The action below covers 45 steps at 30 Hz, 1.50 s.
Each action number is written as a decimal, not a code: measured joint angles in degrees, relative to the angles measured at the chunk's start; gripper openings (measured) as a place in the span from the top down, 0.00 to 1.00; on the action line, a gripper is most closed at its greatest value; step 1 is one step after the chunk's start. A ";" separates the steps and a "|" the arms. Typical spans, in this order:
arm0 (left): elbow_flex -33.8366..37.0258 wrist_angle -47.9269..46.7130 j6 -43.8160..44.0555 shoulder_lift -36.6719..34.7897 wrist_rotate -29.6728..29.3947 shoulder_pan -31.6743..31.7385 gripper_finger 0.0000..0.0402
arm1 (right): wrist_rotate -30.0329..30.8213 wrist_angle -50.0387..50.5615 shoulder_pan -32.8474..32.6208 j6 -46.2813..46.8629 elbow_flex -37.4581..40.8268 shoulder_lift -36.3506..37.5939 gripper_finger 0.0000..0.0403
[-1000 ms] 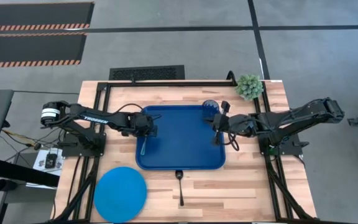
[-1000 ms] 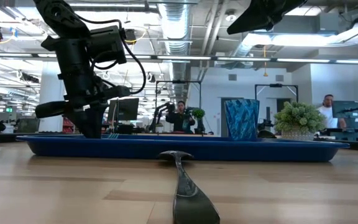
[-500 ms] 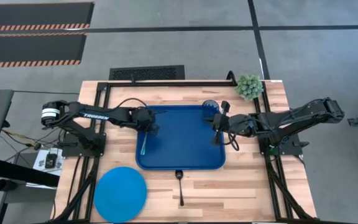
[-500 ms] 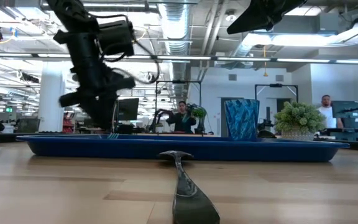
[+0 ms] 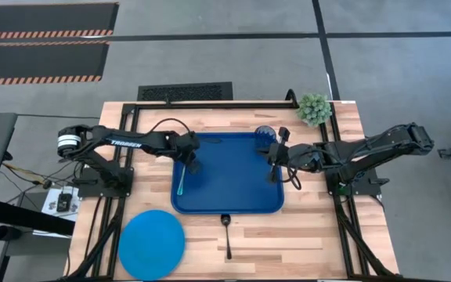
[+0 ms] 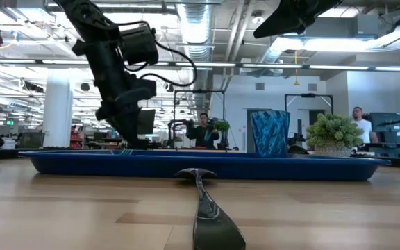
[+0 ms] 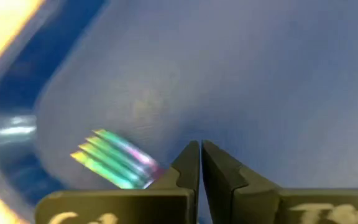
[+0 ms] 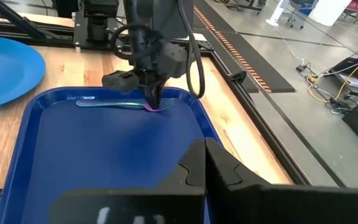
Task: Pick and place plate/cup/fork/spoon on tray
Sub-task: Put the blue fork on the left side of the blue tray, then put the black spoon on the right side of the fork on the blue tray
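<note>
- The left hand (image 5: 193, 165) hangs over the left part of the large dark-blue rectangular plastic tray (image 5: 233, 184), its two dark fingers (image 7: 188, 163) pressed together and holding nothing.
- The slim fork with a teal-green handle and light blue tines (image 5: 181, 178) lies flat in the tray just beside this hand's fingertips, along the tray's left rim; the tines (image 7: 114, 158) show close against one finger, and whether they touch it cannot be told.
- The right hand (image 5: 275, 157) hovers at the tray's right edge, its fingers (image 8: 194, 163) closed together and empty.
- The small dark-blue translucent round cup (image 5: 266, 136) stands upright in the tray's far right corner, just beyond the right hand.
- The slim dark metallic spoon (image 5: 226, 233) rests on the wooden surface (image 5: 304, 243) just outside the tray's near rim, well apart from both hands.
- The flat round bright-blue plate (image 5: 152, 244) sits on the surface at the near left, well away from the left hand.
</note>
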<state>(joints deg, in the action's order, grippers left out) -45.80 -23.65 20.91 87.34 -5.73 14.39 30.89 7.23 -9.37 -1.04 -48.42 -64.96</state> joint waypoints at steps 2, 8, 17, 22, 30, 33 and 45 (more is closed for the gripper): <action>0.00 0.91 -1.21 1.59 0.89 0.00 1.00 | 0.00 0.02 0.00 -0.03 0.01 -0.01 0.97; 0.04 0.24 -1.81 3.92 -4.09 0.01 1.00 | 0.00 0.02 0.00 -0.07 -0.01 -0.01 0.98; 0.02 -0.19 -1.35 4.12 -7.33 1.27 1.00 | 0.00 0.04 0.00 -0.02 -0.01 -0.01 0.97; 0.02 -1.06 -0.37 4.12 -9.08 2.15 1.00 | 0.00 0.04 0.00 0.09 -0.01 -0.01 0.98; 0.02 -1.08 -0.25 4.06 -9.18 2.09 1.00 | 0.00 0.04 0.00 0.09 -0.01 -0.01 0.98; 0.02 -1.36 0.04 2.80 -9.37 1.33 1.00 | 0.00 0.06 0.00 0.09 -0.01 -0.01 0.98; 4.40 13.77 4.33 -3.64 -11.45 -17.97 1.00 | -0.40 3.12 -0.18 6.13 -0.04 -0.32 0.98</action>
<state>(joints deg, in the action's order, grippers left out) -41.40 -9.88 25.25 83.70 -17.19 -3.58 30.49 10.35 -9.55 5.09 -48.46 -65.28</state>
